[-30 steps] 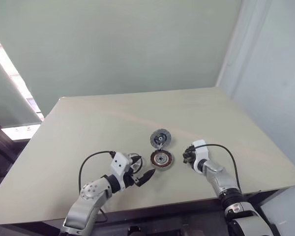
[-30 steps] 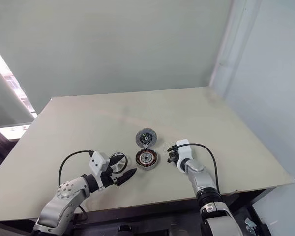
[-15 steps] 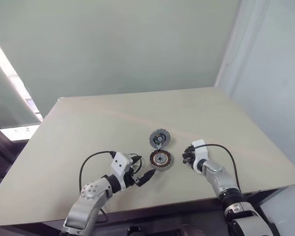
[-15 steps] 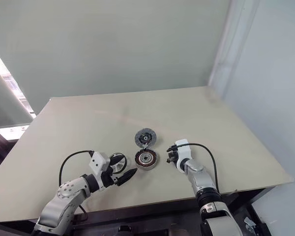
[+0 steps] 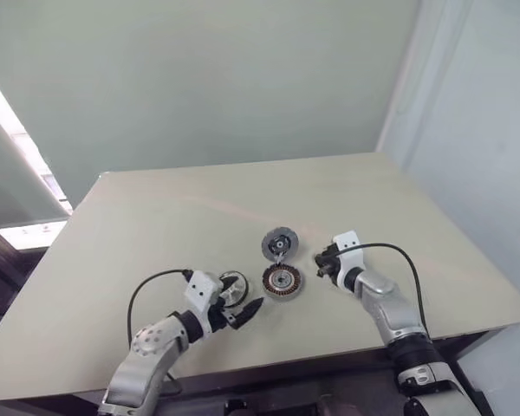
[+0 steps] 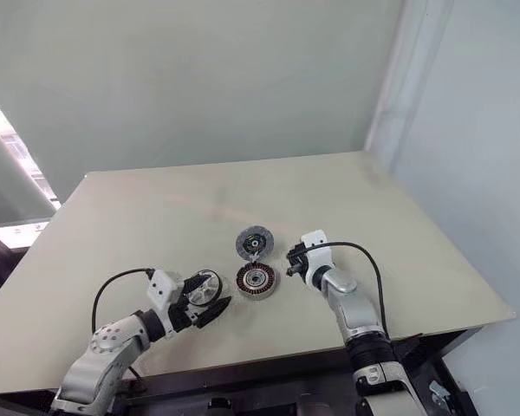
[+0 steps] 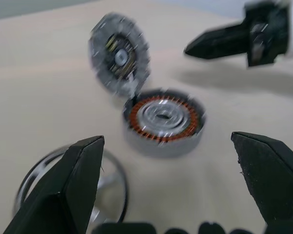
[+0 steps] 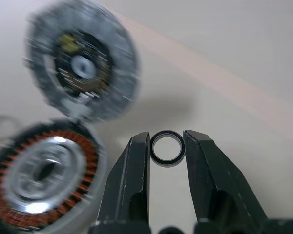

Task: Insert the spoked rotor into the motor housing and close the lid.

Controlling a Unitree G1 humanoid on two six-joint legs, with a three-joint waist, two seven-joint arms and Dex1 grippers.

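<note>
- The desk (image 5: 156,217) is wide and bare beyond the parts, which sit toward its near edge, with open room behind and to both sides.
- The motor housing (image 5: 282,280) lies flat mid-desk, likely heavy and stiff; its lid (image 5: 279,244) stands tilted open just behind, apparently joined at the rim.
- The spoked rotor (image 5: 232,287), thin, shiny and probably slippery, lies just left of the housing; its rim is the safest hold.
- The left gripper (image 5: 243,312) hovers beside the rotor, fingers spread wide, empty.
- The right gripper (image 8: 166,148) pinches a small dark ring (image 8: 166,147) between nearly closed fingers.
</note>
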